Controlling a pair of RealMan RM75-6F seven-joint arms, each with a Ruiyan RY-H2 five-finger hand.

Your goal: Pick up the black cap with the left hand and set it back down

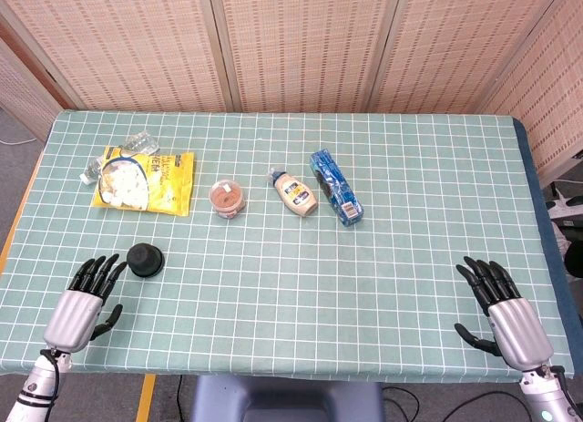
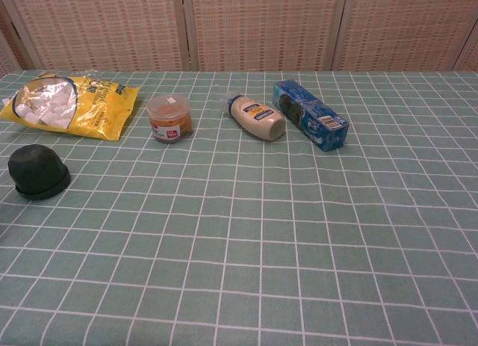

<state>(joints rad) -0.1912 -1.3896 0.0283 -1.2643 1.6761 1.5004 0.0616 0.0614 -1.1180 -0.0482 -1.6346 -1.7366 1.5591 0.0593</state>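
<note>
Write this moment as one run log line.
left hand: open, beside black cap | cap: on table, untouched | right hand: open

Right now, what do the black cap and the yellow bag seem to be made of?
The black cap looks like matte rubber or plastic: dull, with no highlights. The yellow bag looks like glossy plastic film: it shows crinkles and shiny reflections.

On the tabletop (image 1: 273,285), a far row runs left to right: snack bag (image 1: 146,180), small tub (image 1: 227,198), squeeze bottle (image 1: 294,193), box (image 1: 335,186). Behind the bag lies what may be a plastic bottle (image 1: 118,153). The cap (image 1: 144,259) sits nearer, just beside the left hand (image 1: 84,303); the right hand (image 1: 506,317) is well apart.
</note>
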